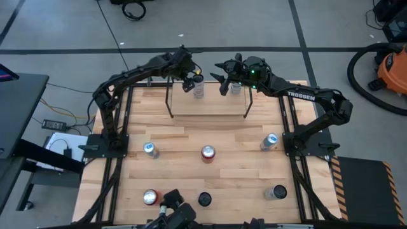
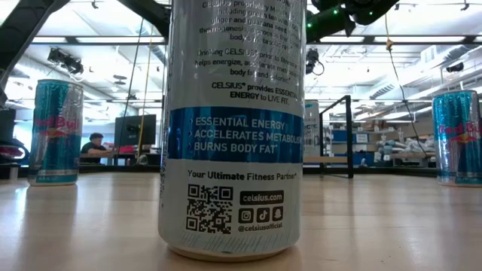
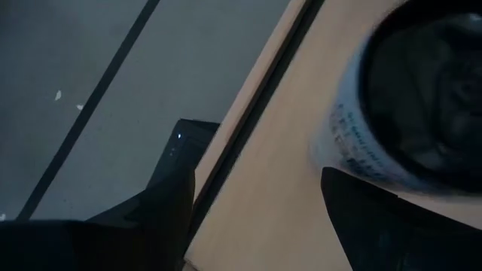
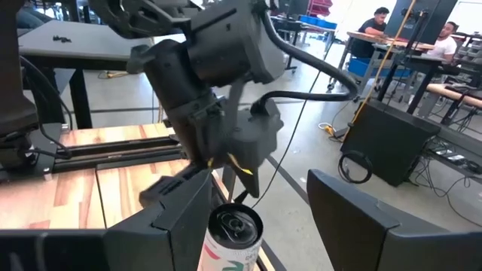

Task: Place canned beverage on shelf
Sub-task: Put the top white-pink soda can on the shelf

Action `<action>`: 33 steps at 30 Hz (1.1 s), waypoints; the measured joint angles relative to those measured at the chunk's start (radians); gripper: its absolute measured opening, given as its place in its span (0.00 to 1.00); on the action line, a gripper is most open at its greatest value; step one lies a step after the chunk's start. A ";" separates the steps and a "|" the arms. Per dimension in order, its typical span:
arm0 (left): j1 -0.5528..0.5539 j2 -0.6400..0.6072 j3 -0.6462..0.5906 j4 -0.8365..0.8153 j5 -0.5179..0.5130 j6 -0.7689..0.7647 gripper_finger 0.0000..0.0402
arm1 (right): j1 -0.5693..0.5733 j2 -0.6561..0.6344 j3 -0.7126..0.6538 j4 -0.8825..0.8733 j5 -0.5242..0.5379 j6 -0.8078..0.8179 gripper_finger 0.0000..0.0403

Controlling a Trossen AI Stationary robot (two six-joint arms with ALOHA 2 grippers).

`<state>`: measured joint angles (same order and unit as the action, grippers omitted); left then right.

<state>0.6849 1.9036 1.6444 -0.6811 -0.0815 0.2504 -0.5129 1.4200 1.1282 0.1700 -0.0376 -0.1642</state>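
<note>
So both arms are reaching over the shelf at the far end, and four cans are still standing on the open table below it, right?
Not quite. The high view shows six cans on the open table, not four. The rest holds: the left gripper and right gripper both reach over the shelf at the far end.

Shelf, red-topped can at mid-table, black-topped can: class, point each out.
shelf (image 1: pixel 210 107), high view, bare plank.
red-topped can (image 1: pixel 208 152), high view, its lid.
black-topped can (image 1: pixel 204 199), high view, its top.
</note>
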 joint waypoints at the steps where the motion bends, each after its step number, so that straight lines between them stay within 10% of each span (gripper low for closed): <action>1: -0.001 0.007 0.000 0.010 0.000 -0.004 0.72 | 0.000 0.000 0.000 -0.003 0.000 0.000 0.57; 33: -0.007 -0.109 0.000 -0.032 -0.020 0.050 0.72 | -0.068 0.002 0.000 -0.100 -0.053 -0.014 0.57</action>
<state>0.6779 1.7943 1.6444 -0.7128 -0.1013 0.3000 -0.5806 1.4222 1.1286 0.0704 -0.0910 -0.1783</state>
